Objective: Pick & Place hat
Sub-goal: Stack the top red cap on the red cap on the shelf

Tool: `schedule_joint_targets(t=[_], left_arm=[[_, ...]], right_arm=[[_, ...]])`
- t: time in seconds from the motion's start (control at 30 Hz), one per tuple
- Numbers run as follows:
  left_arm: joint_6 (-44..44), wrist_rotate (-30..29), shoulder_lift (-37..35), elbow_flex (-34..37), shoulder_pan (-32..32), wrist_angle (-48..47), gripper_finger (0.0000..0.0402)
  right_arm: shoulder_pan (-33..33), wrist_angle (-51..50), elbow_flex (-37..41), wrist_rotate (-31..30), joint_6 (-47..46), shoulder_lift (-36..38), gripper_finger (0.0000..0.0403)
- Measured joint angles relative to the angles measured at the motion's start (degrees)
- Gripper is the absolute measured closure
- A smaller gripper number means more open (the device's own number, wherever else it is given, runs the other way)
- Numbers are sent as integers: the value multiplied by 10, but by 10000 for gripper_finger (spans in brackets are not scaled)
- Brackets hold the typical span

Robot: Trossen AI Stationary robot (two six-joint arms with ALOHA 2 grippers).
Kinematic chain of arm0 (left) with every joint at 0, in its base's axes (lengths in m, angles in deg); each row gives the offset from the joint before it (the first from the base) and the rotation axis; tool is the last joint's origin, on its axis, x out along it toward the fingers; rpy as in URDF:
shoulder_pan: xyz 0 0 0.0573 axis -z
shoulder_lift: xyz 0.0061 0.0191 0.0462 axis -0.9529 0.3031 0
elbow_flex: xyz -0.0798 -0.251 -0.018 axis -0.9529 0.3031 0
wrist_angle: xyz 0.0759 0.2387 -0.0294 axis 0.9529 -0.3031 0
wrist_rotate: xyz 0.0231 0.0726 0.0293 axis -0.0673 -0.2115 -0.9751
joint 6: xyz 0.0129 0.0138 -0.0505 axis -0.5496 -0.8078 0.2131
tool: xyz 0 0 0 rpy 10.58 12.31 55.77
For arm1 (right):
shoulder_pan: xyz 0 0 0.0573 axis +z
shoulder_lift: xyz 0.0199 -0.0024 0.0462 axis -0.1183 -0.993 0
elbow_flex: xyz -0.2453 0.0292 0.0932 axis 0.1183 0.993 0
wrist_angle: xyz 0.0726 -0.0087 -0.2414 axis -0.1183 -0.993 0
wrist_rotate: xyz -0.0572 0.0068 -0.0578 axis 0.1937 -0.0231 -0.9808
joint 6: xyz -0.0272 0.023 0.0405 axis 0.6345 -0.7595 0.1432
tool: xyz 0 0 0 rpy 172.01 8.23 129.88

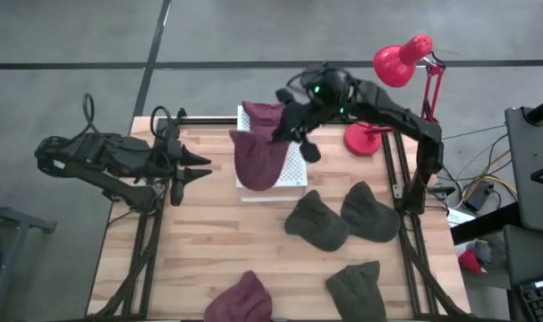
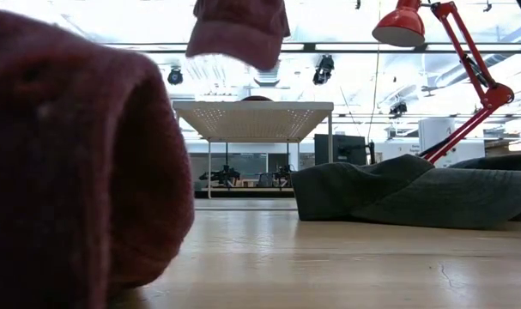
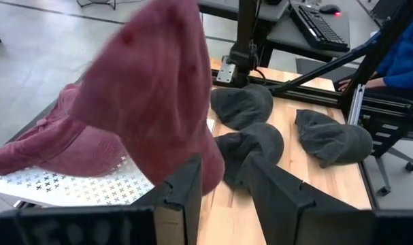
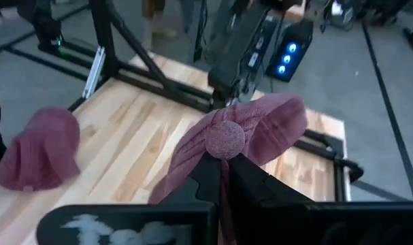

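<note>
The right tool point(image 1: 287, 125) is clamped on a maroon cap point(image 1: 256, 152), which dangles over the white perforated tray point(image 1: 293, 170) at the back of the surface point(image 1: 208, 233). One maroon cap point(image 3: 50, 146) appears to lie on that tray already, so I'd judge the job partly done; this one only needs lowering and letting go. Left to fetch: another maroon cap point(image 1: 240, 300) at the near edge and three dark green caps point(image 1: 318, 220) to the right. The left tool point(image 1: 195, 167) waits at the left side, fingers apart and empty. The red desk lamp point(image 1: 401, 63) stands close behind the right arm and could be clipped.
</note>
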Motion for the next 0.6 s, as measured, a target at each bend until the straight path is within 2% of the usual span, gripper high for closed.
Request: schedule_joint_targets(t=[0.17, 0.4, 0.6], left_arm=[[0, -26, -2, 0, 0, -1, 284], [0, -99, -2, 0, 0, 0, 284], [-1, -191, 1, 0, 0, 0, 284]], right_arm=[[-57, -4, -22, 57, 22, 0, 394], [-135, 5, -22, 168, 59, -11, 394], [-188, 5, -22, 233, 82, -44, 394]])
